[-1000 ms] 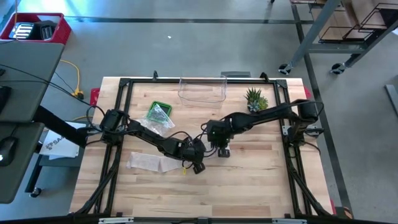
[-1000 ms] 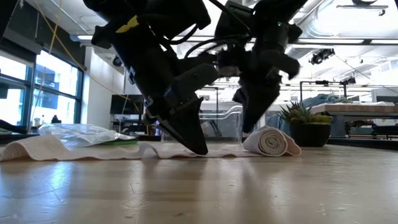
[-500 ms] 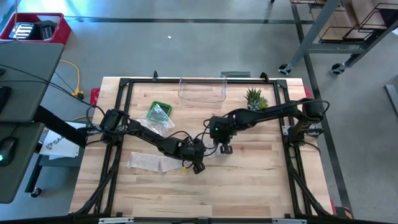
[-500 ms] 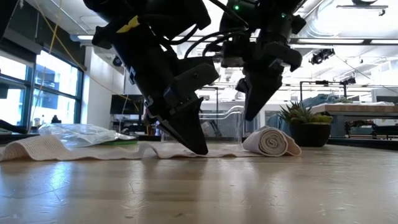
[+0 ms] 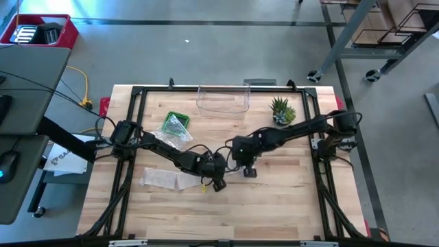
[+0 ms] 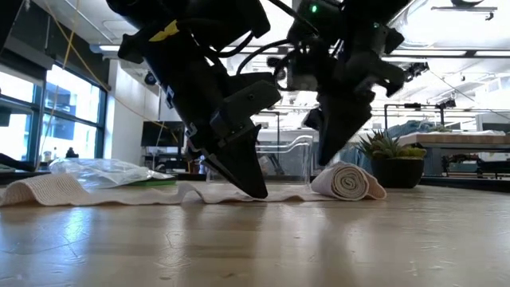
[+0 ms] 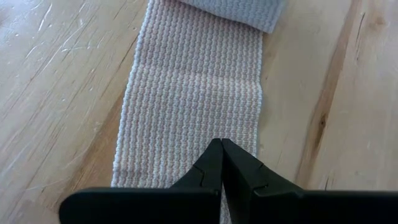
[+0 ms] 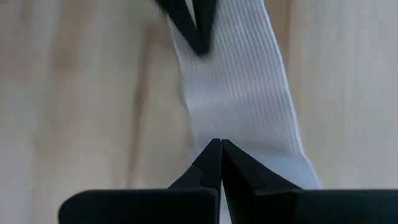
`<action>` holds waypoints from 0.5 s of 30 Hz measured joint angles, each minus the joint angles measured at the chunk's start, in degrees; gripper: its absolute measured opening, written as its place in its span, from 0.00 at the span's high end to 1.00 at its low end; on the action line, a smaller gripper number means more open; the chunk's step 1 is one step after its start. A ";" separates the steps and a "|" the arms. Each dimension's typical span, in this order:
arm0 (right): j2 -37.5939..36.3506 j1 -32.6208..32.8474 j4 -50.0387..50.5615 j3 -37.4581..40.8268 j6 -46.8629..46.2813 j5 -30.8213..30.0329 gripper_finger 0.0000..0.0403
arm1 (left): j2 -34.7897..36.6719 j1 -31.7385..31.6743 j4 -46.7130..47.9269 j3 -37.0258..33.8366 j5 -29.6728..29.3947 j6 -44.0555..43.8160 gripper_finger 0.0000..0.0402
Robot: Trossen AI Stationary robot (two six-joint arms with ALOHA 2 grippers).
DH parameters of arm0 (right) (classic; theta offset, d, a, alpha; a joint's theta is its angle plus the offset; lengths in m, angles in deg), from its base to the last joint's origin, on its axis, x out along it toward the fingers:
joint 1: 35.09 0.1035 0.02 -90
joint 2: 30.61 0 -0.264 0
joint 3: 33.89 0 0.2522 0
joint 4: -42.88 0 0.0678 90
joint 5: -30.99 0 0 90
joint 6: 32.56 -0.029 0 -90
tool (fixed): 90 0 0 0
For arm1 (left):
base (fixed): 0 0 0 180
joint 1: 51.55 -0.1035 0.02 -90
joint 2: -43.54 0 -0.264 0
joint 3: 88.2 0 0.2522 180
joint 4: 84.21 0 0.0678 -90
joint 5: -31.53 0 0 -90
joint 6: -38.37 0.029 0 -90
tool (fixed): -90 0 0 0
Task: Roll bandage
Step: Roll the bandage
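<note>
A white woven bandage (image 5: 164, 180) lies as a flat strip along the wooden table, and its right end is wound into a roll (image 6: 348, 182) resting on its side. My left gripper (image 6: 259, 191) is shut, with its tip down on the flat strip (image 7: 186, 93) a short way from the roll (image 7: 236, 9). My right gripper (image 6: 325, 163) is shut too and hangs at the roll's upper left side. In the right wrist view my right gripper (image 8: 221, 144) points down along the strip (image 8: 236, 81). Whether it touches the roll, I cannot tell. My left gripper presses its shut fingertips down on the flat part of the bandage (image 7: 205, 124), about mid-width, a short way from the roll. It comes slanting down from the table's left. The strip lies flat on the wood beneath the tips (image 6: 256, 190).
At the back of the table stand a green tray with a crumpled plastic bag (image 5: 175, 125), a clear plastic box (image 5: 223, 99) and a small potted plant (image 5: 282, 110). Bare wood lies toward the near edge (image 5: 274, 213).
My right gripper, still shut, rose off the roll's left side and came back down slightly nearer the table's near edge. The left gripper stayed pressed on the strip, and the roll and strip have not moved.
</note>
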 joint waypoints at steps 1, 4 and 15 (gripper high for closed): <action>0.00 0.48 -1.95 0.07 -1.25 -0.02 1.00 | 0.00 -0.02 0.00 0.00 0.00 0.00 1.00; 0.76 2.15 -7.31 0.57 -2.34 -1.67 1.00 | 0.00 -0.02 0.00 0.00 -0.01 -0.02 1.00; 5.72 1.68 -7.59 0.86 -8.53 -5.99 1.00 | 0.00 -0.04 0.04 0.00 0.09 -0.53 1.00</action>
